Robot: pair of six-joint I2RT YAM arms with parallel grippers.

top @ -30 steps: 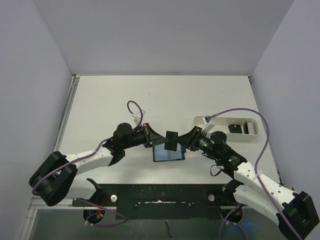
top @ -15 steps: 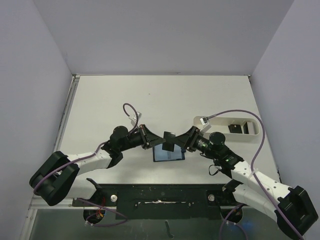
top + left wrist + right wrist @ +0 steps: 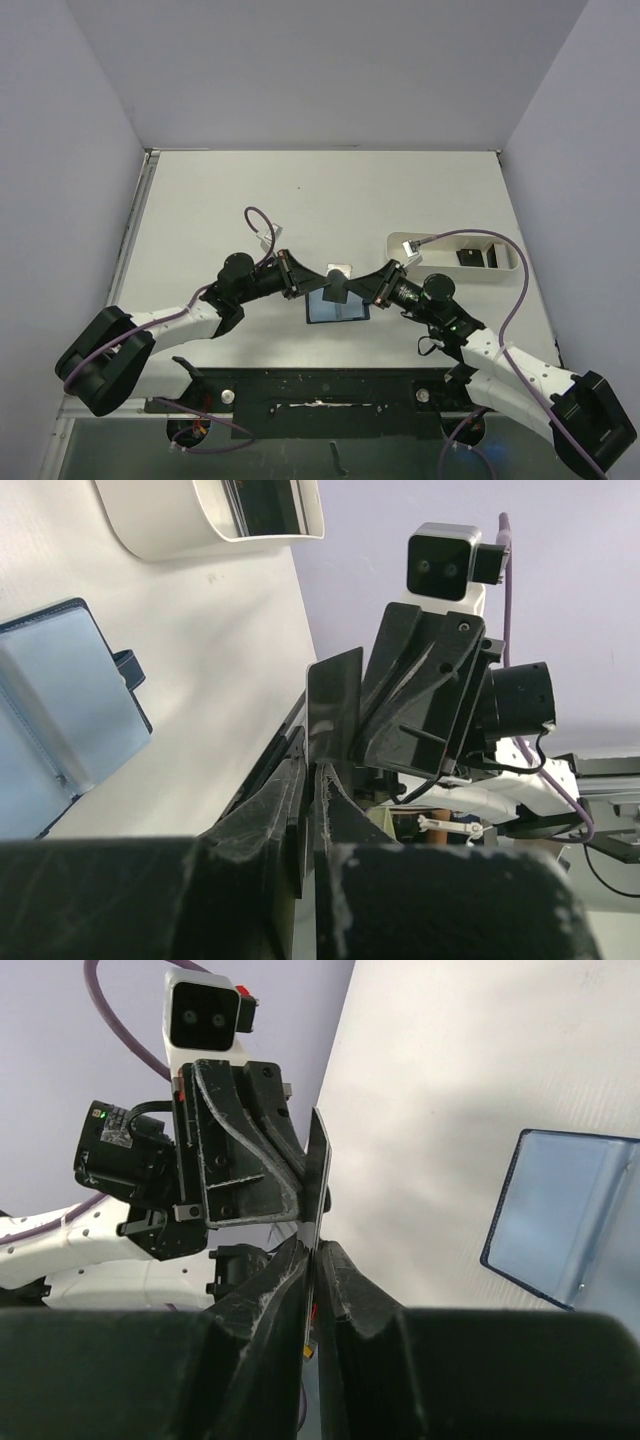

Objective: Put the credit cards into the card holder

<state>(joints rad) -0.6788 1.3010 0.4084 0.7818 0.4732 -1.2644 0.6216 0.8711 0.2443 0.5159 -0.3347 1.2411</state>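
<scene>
A dark credit card [image 3: 337, 284] is held roughly flat just above the open navy card holder [image 3: 337, 310], between both grippers. My left gripper [image 3: 312, 284] is shut on the card's left edge; in the left wrist view its jaws [image 3: 312, 775] pinch the thin card [image 3: 335, 705]. My right gripper [image 3: 357, 287] faces it from the right. In the right wrist view those jaws [image 3: 316, 1255] are shut on the same card [image 3: 320, 1175]. The card holder [image 3: 60, 710] lies flat, with its light blue pockets [image 3: 565, 1210] showing. More dark credit cards [image 3: 473, 257] lie in the white tray.
The long white oblong tray [image 3: 500, 272] stands on the table to the right of the grippers, and its end shows in the left wrist view [image 3: 170, 530]. Purple cables loop over both arms. Grey walls close in the table on three sides.
The right gripper has closed on the card that the left gripper holds. The card sits slightly lower and further left.
</scene>
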